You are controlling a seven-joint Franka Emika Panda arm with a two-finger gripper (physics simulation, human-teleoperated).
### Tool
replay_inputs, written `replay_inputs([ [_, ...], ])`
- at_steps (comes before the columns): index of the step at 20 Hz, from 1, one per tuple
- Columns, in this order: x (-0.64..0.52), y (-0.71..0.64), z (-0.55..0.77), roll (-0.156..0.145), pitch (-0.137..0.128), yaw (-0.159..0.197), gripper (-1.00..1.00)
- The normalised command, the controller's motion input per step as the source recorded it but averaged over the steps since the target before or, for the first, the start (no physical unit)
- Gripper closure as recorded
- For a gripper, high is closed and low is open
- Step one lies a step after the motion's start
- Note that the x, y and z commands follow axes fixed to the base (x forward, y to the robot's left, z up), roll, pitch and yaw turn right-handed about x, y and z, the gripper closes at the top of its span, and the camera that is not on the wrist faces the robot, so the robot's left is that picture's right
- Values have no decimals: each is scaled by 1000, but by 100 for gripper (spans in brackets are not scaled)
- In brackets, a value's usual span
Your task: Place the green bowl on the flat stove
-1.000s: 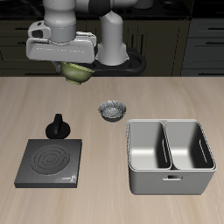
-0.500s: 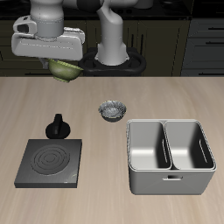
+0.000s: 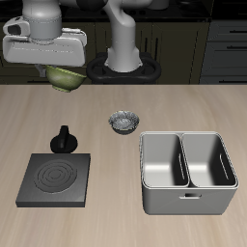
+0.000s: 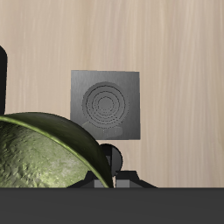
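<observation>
So from the exterior view, the gripper [image 3: 60, 68] is up high near the back of the counter [image 3: 116, 106] with the green bowl [image 3: 65, 76] hanging under it, well clear of the surface — the pickup part looks done. You can't really make out the fingers here since the gripper body hides them, but the bowl is off the counter and tucked right under it, so I'd say they're pinching its rim. The flat stove [image 3: 53, 179] sits near the front edge with nothing on it, its black knob [image 3: 64, 141] on the edge facing the back. The grey-white patterned bowl [image 3: 123, 122] is out in the middle and the grey two-compartment basin [image 3: 189, 172] is off to the other side, neither in the way. In the wrist view, the green bowl [image 4: 42, 153] fills a big chunk of the frame close to the camera, mottled inside showing, and the flat stove [image 4: 106, 104] with its ring marks is further ahead on the wood counter [image 4: 175, 52], beyond the black knob — so the arm isn't over it yet. What's left, as I read it: bring the bowl over the stove, down onto the burner rings and let go. Maybe halfway there.
</observation>
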Motion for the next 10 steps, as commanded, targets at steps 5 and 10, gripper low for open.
replay_inputs([
  [5,321,-202,54,-12,-20,3,100],
  [10,386,-298,58,-41,-23,-16,100],
])
